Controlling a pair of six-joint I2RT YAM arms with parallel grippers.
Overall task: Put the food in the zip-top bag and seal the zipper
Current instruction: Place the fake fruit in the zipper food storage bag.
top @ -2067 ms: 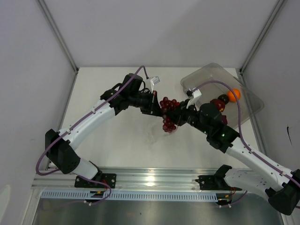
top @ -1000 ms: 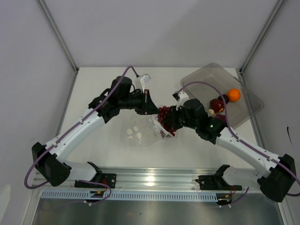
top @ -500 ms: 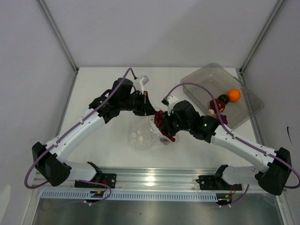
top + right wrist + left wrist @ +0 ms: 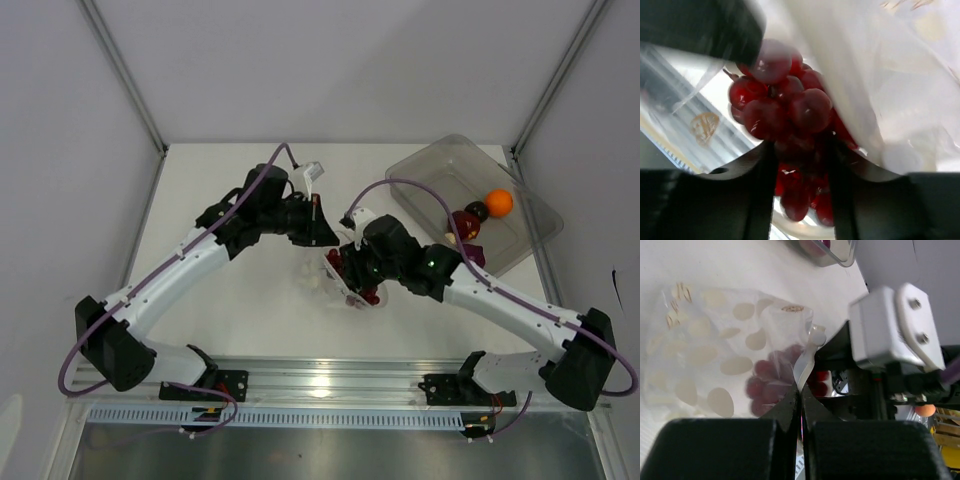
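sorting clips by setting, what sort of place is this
Probably a robotics lab cell: plain walls box in a white table, two robot arms bolted to a metal rail, toy fruit in a clear bin.

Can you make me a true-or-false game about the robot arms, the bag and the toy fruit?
1. The left end effector is pinching the edge of the bag. True.
2. The orange ball is inside the bag. False: it lies in the clear bin.
3. The grapes sit between the fingers of the right end effector. True.
4. The grapes are green. False: they are dark red.
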